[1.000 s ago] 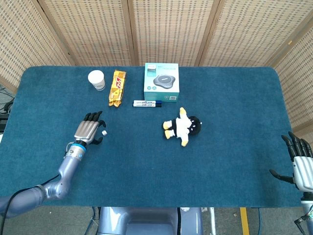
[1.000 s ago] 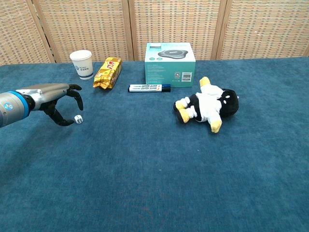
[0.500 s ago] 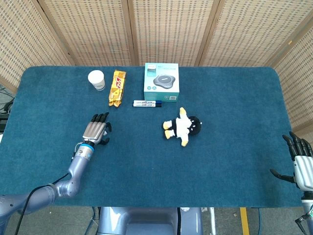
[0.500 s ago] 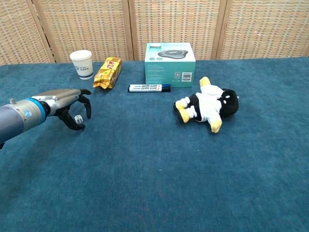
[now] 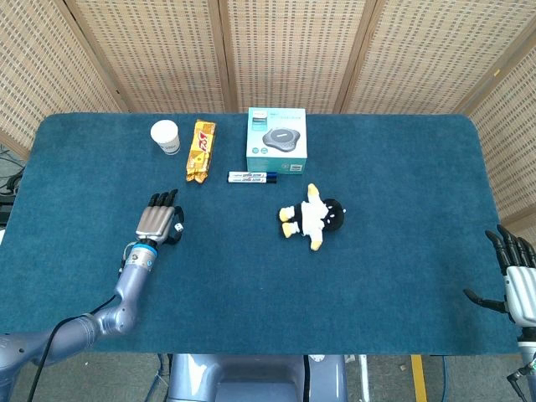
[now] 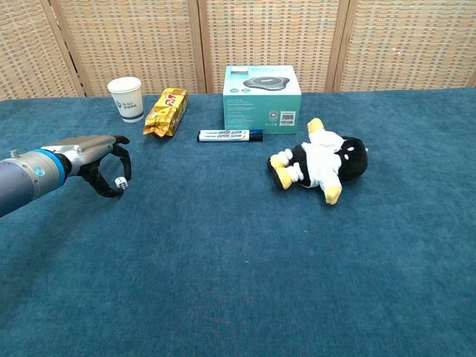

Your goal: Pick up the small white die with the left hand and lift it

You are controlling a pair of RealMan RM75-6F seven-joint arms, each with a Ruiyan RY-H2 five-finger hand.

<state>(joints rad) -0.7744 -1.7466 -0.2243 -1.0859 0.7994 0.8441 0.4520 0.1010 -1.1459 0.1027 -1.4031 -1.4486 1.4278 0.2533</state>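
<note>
**Left hand closed around the die; lift not yet evident**

We find the left hand (image 6: 100, 160) low over the blue desk (image 6: 245, 260), at its left side, with the small white die (image 6: 117, 182) enclosed between its dark curled fingers (image 6: 125, 165) and the thumb. In the chest view the die shows white between the fingertips, at or just above the cloth; we cannot tell whether it has left the surface. In the head view the die (image 5: 177, 226) is a small white spot at the right edge of the left hand (image 5: 157, 221).

Change noted: a second ago the die lay apart from the fingers, just to their right, with the hand more open. Half a second ago the hand had advanced over it. Now the fingers are clamped on the die and the hand has shifted slightly to the left. We judge the grasp made and the lift as the step remaining.

The right hand (image 5: 519, 280) rests at the far right desk edge, fingers apart, holding nothing.

Other items stand well clear: paper cup (image 6: 126, 99), snack packet (image 6: 166, 111), teal box (image 6: 262, 99), marker (image 6: 229, 135), and plush penguin (image 6: 320, 165). The risk we see is the die slipping from so small a pinch during the rise.
</note>
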